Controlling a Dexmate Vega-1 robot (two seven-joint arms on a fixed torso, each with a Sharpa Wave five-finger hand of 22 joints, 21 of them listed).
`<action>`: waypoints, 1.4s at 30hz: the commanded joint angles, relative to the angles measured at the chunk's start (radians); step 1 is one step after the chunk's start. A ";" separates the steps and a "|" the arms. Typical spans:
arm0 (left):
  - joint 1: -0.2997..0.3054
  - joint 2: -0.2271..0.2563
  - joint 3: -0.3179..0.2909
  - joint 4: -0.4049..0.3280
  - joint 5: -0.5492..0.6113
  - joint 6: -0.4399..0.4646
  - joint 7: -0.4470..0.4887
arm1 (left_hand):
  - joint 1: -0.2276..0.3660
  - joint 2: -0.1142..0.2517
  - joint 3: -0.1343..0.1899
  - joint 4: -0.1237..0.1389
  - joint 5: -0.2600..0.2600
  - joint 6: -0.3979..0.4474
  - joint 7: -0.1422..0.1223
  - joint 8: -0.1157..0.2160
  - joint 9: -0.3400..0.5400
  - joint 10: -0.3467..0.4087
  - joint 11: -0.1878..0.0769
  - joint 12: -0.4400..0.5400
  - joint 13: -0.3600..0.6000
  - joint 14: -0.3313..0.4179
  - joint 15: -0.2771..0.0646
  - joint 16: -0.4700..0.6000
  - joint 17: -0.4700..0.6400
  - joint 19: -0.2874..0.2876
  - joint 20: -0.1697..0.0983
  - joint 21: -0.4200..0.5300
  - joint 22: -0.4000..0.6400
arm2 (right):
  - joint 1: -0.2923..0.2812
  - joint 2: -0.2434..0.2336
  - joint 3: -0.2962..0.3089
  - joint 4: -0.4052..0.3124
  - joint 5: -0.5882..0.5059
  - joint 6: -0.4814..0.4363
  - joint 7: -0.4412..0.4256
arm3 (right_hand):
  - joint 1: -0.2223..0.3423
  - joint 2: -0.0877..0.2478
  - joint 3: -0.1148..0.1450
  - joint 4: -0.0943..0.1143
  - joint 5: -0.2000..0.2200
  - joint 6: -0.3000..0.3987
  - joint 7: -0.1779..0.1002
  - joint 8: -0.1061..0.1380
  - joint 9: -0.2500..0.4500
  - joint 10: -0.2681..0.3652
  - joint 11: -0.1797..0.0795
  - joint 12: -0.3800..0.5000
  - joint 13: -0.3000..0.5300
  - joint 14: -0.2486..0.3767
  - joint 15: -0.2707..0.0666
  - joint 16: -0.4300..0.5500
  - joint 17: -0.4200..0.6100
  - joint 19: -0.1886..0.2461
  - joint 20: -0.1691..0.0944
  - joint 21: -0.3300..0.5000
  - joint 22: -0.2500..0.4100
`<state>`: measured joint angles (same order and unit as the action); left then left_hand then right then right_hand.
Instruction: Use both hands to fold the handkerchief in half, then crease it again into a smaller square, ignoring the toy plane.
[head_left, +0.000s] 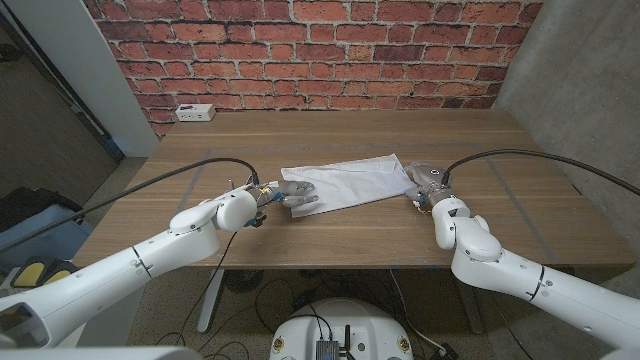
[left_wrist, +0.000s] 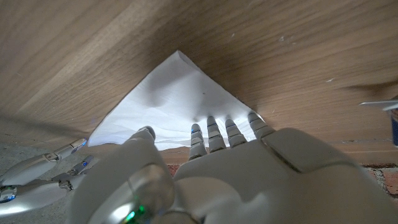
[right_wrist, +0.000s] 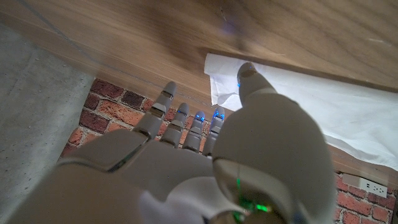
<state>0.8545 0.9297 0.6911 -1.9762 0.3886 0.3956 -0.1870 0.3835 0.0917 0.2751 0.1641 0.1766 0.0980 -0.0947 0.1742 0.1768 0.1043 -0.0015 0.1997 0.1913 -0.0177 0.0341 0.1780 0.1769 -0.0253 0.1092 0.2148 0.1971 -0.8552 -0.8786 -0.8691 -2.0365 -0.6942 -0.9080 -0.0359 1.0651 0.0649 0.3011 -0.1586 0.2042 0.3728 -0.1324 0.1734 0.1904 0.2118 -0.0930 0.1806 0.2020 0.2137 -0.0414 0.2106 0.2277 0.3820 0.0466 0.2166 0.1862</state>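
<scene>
The white handkerchief (head_left: 345, 181) lies on the wooden table (head_left: 330, 135) as a long strip, slightly askew. My left hand (head_left: 288, 195) is at its left end, and the fingertips (left_wrist: 214, 127) reach onto the cloth (left_wrist: 177, 102) with the fingers apart. My right hand (head_left: 428, 184) is at the strip's right end. Its thumb (right_wrist: 254, 87) hovers over the corner of the cloth (right_wrist: 311, 106), while its fingers (right_wrist: 186, 121) spread beside the edge. Neither hand visibly holds the cloth. My right hand (left_wrist: 37, 177) also shows past the far end of the cloth in the left wrist view.
A white power strip (head_left: 193, 113) lies at the table's far left corner, before the brick wall (head_left: 320, 50). Black cables run along both arms above the table. Bare wood surrounds the cloth on every side.
</scene>
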 joint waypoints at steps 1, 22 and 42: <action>-0.016 -0.001 0.006 0.013 -0.011 -0.010 -0.012 | -0.014 0.001 -0.007 0.000 0.009 0.004 0.003 0.008 0.002 0.005 0.007 0.007 0.003 0.005 0.002 0.009 0.003 0.001 0.006 0.006 0.004 | 0.058 0.034 -0.069 0.063 -0.114 -0.016 0.107 | 0.024 0.004 0.005 -0.012 0.009 -0.003 -0.006 0.008 0.004 -0.001 -0.003 0.002 0.003 -0.005 -0.071 -0.001 0.000 0.001 -0.009 -0.003 0.000; -0.031 -0.001 0.011 0.019 -0.025 -0.017 -0.031 | -0.048 0.003 -0.020 0.000 0.013 0.018 0.012 0.013 0.002 0.012 0.012 0.011 0.003 0.012 -0.002 0.010 0.002 0.009 0.013 0.010 0.003 | 0.030 0.119 -0.028 0.232 -0.132 0.148 -0.097 | 0.148 0.045 0.017 -0.001 -0.003 0.211 -0.010 0.069 0.001 0.210 -0.031 0.064 0.000 0.227 -0.169 0.127 0.034 0.123 -0.046 0.044 0.003; -0.037 -0.001 0.013 0.021 -0.040 -0.030 -0.040 | -0.068 0.007 -0.027 -0.003 0.017 0.018 0.014 0.013 0.002 0.011 0.011 0.011 0.002 0.012 -0.001 0.009 0.002 0.012 0.014 0.011 0.002 | 0.021 0.121 -0.010 0.357 -0.283 0.383 -0.478 | 0.382 0.091 0.005 -0.012 -0.024 0.691 0.061 0.157 0.028 0.698 -0.017 0.197 0.068 0.702 -0.198 0.463 0.341 0.253 -0.205 0.237 0.063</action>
<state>0.8205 0.9277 0.7025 -1.9564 0.3562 0.3738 -0.2209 0.3239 0.0979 0.2544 0.1600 0.1888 0.1071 -0.0856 0.1782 0.1769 0.1097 0.0037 0.2035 0.1904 -0.0139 0.0303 0.1780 0.1771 -0.0199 0.1147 0.2155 0.1978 -0.8454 -0.7552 -0.8796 -1.7468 -0.8870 -0.6376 -0.3471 1.4284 0.1570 0.3036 -0.1693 0.1807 1.0472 -0.0700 0.3256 0.2132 0.8984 -0.0995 0.3705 0.2620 0.9059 -0.1216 0.6697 0.5560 0.6308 -0.0625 0.4422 0.2442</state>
